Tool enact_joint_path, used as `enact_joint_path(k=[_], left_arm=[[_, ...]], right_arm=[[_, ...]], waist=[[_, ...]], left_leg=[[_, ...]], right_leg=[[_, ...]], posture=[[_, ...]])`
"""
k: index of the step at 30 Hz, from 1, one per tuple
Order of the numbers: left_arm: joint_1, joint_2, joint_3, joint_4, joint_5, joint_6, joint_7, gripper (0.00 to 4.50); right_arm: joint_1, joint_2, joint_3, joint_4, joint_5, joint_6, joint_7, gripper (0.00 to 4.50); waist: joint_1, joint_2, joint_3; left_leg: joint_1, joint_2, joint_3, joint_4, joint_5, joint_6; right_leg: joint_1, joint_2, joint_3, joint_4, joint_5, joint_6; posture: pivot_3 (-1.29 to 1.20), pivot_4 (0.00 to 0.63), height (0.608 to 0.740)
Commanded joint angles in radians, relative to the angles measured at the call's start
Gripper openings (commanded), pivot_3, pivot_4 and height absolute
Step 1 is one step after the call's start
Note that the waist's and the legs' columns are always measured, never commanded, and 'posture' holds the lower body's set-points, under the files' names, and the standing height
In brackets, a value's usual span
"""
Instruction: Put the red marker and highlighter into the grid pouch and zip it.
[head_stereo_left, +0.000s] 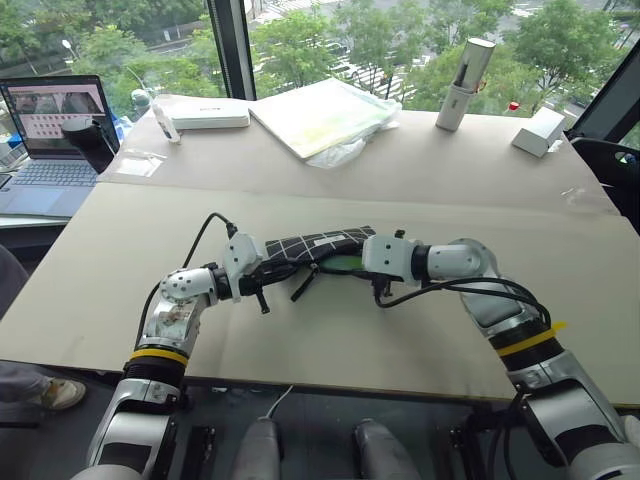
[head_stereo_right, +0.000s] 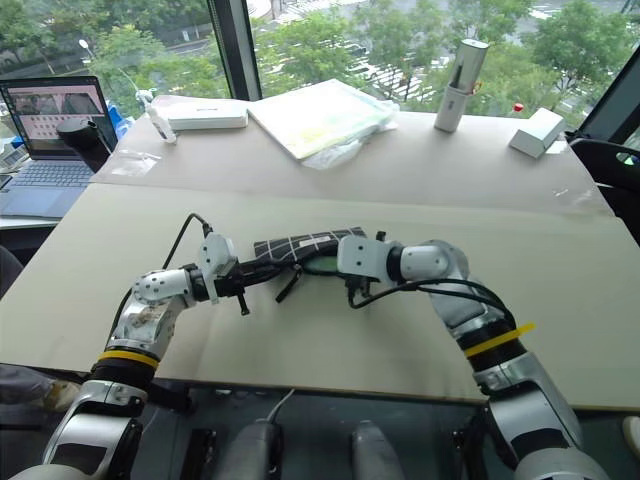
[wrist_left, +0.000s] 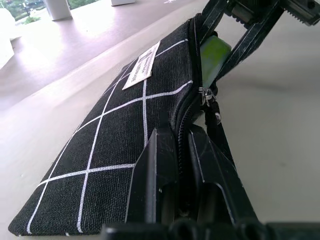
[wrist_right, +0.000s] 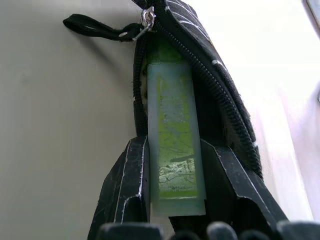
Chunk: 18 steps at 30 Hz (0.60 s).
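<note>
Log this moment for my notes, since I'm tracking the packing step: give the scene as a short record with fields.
left gripper: shut on the grid pouch at its zipper edge, holding it up off the table
right gripper: shut on the highlighter, cap end pushed into the pouch's open mouth
zipper: open, pull strap hanging loose
red marker: cannot tell where it is
far side of table: laptop, white box, plastic-wrapped pad, cylinder
</note>
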Motion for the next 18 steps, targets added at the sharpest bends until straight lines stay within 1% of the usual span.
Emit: enact_joint_path(k=[1,2,4,5,7,9,10,11,12,14,16,18], left_arm=[[-0.02,-0.01,0.0,-0.031,-0.005,-0.012,0.003,0.0],[-0.021,-0.011,-0.002,-0.035,-0.006,-0.009,0.004,0.0],[-0.022,-0.013,-0.004,-0.05,-0.007,0.003,0.008,0.0],[-0.022,-0.013,-0.004,-0.054,-0.007,0.007,0.009,0.0],[-0.021,-0.013,-0.004,-0.063,-0.008,0.013,0.01,0.0],[-0.019,-0.013,-0.005,-0.07,-0.009,0.02,0.012,0.0],[-0.018,-0.013,-0.005,-0.074,-0.009,0.023,0.013,0.0],[-0.017,-0.013,-0.005,-0.077,-0.009,0.026,0.014,0.0],[-0.016,-0.013,-0.005,-0.08,-0.009,0.028,0.015,0.0],[-0.014,-0.013,-0.005,-0.084,-0.01,0.031,0.017,0.0],[-0.013,-0.012,-0.005,-0.087,-0.01,0.033,0.018,0.0],[-0.011,-0.01,-0.003,-0.084,-0.011,0.031,0.018,0.0]], right_arm=[[-0.036,0.054,0.033,-0.021,-0.031,-0.031,-0.04,1.06],[-0.042,0.064,0.034,-0.009,-0.047,-0.039,-0.059,1.06],[-0.054,0.079,0.014,0.008,-0.042,-0.021,-0.078,2.07],[-0.057,0.082,0.006,0.011,-0.036,-0.01,-0.077,2.2],[-0.059,0.073,-0.006,0.021,-0.051,-0.024,-0.097,2.87],[-0.067,0.07,-0.018,0.047,-0.078,-0.038,-0.146,3.59],[-0.068,0.066,-0.022,0.054,-0.081,-0.038,-0.155,3.88],[-0.066,0.056,-0.023,0.056,-0.082,-0.043,-0.155,4.28],[-0.056,0.042,-0.042,0.041,-0.061,-0.034,-0.145,4.46],[-0.032,0.018,-0.097,0.001,0.007,-0.008,-0.125,4.46],[0.006,-0.002,-0.163,-0.065,0.114,0.043,-0.073,4.46],[0.081,-0.037,-0.24,-0.196,0.29,0.199,0.023,4.46]], waist=[[0.0,0.0,0.0],[0.0,0.0,0.0],[0.0,0.0,0.0],[-0.001,0.0,0.0],[0.001,0.0,0.0],[0.002,0.0,0.0],[0.002,0.0,0.0],[0.001,0.0,0.0],[0.0,0.0,0.0],[0.001,0.0,0.0],[0.003,0.0,0.0],[0.003,0.0,0.0]], left_leg=[[0.0,0.0,0.0,0.0,0.0,0.0],[0.0,0.0,0.0,0.0,0.0,0.0],[0.0,0.0,0.0,0.0,0.0,0.0],[0.0,0.0,0.0,0.0,0.0,0.0],[0.0,0.0,0.0,0.0,0.0,0.0],[0.0,0.0,0.0,0.0,0.0,0.0],[0.0,0.0,0.0,0.0,0.0,0.0],[0.0,0.0,0.0,0.0,0.0,0.0],[0.0,0.0,0.0,0.0,0.0,0.0],[0.0,0.0,0.0,0.0,0.0,0.0],[0.0,0.0,0.0,0.0,0.0,0.0],[0.0,0.0,0.0,0.0,0.0,0.0]], right_leg=[[0.0,0.0,0.0,0.0,0.0,0.0],[0.0,0.0,0.0,0.0,0.0,0.0],[0.0,0.0,0.0,0.0,0.0,0.0],[0.0,0.0,0.0,0.0,0.0,0.0],[0.0,0.0,0.0,0.0,0.0,0.0],[0.0,0.0,0.0,0.0,0.0,0.0],[0.0,0.0,0.0,0.0,0.0,0.0],[0.0,0.0,0.0,0.0,0.0,0.0],[0.0,0.0,0.0,0.0,0.0,0.0],[0.0,0.0,0.0,0.0,0.0,0.0],[0.0,0.0,0.0,0.0,0.0,0.0],[0.001,0.0,0.0,-0.001,0.0,0.0]], posture=[[0.0,0.15,0.736],[0.0,0.15,0.736],[0.0,0.15,0.736],[0.0,0.15,0.736],[0.0,0.15,0.736],[0.0,0.15,0.736],[0.0,0.15,0.736],[0.0,0.15,0.736],[0.0,0.15,0.736],[0.0,0.15,0.736],[0.0,0.15,0.736],[0.0,0.15,0.736]])
